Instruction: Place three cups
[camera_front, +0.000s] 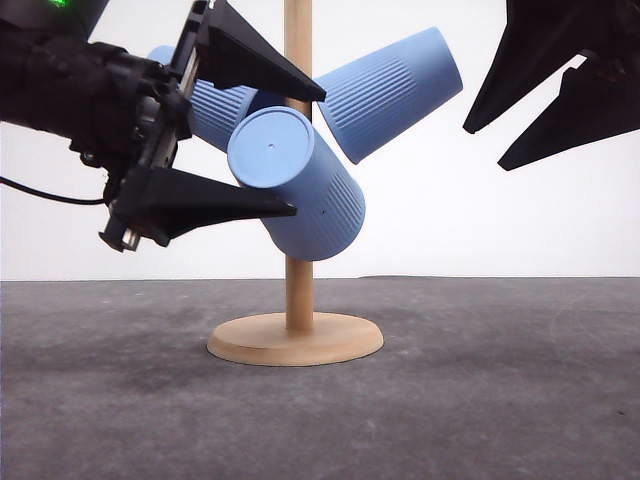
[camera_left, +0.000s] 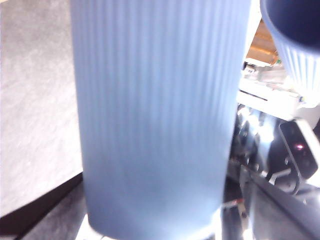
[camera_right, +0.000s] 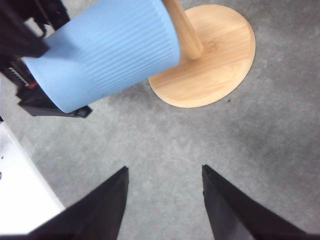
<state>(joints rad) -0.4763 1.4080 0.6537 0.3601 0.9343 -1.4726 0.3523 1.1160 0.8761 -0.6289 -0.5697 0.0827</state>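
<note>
Three light-blue ribbed cups hang tilted on a wooden stand (camera_front: 296, 340). One cup (camera_front: 305, 190) points its flat base at the camera, a second cup (camera_front: 390, 90) slants up to the right, and a third cup (camera_front: 215, 110) sits partly hidden behind my left arm. My left gripper (camera_front: 310, 153) is spread open around the base end of the front cup, with a thin gap under its upper finger. The left wrist view has that cup (camera_left: 155, 115) very close. My right gripper (camera_front: 483, 150) hangs open and empty at the upper right, apart from the cups, above the grey table (camera_right: 164, 169).
The stand's round wooden base (camera_right: 210, 65) rests on the grey tabletop (camera_front: 500, 400), with its pole (camera_front: 298, 30) rising between the cups. Another cup's rim (camera_left: 295, 40) lies close beside the left wrist camera. A white surface (camera_right: 20, 190) borders the table.
</note>
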